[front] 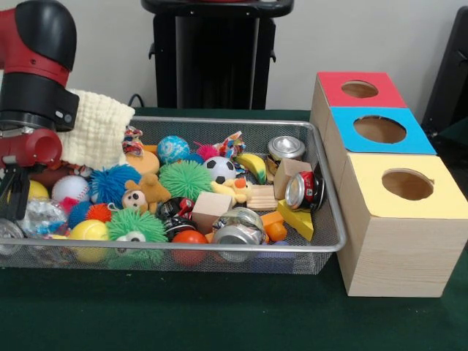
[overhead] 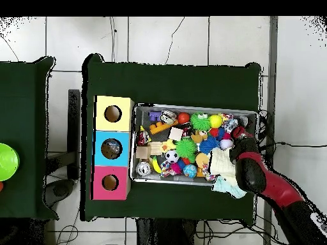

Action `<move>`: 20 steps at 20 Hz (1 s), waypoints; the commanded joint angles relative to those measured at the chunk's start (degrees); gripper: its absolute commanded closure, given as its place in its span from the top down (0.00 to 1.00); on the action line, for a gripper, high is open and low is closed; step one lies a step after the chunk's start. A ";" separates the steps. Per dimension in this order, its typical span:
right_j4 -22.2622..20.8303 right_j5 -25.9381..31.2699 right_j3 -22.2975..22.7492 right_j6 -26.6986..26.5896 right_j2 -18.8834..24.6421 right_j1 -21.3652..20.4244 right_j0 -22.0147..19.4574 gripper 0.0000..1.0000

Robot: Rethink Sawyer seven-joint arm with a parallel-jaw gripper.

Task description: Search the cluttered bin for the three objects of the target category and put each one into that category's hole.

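Observation:
The wire mesh bin (front: 219, 121) is full of toys and cans; it also shows in the overhead view (overhead: 195, 106). My gripper (front: 14, 196) hangs from the red and black arm at the bin's left end, low among the clutter; in the overhead view (overhead: 237, 134) it is at the bin's right end. A crumpled clear plastic bottle (front: 42, 217) lies right beside it, touching or nearly so. No other clear bottle shows. The blue-topped box's hole (front: 379, 129) is to the right of the bin, between the red and yellow boxes; it also shows in the overhead view (overhead: 111, 148).
Metal cans (front: 286, 148) (front: 306, 190) (front: 238, 227) lie at the bin's right and front. Spiky balls (front: 185, 179), a soccer ball (front: 219, 170) and wooden blocks (front: 212, 205) fill the middle. A cream cloth (front: 91, 130) hangs over the back left rim. Red hole (front: 359, 89), yellow hole (front: 407, 184).

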 commanded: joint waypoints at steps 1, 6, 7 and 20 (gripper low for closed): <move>1.11 -1.51 2.81 10.31 -0.78 -0.77 1.56 0.00; 0.28 0.37 3.13 10.36 0.92 -0.87 0.52 0.00; 0.23 0.47 3.04 10.34 1.01 -0.80 0.46 0.00; 3.21 3.57 5.40 9.59 -0.67 -5.46 2.05 0.00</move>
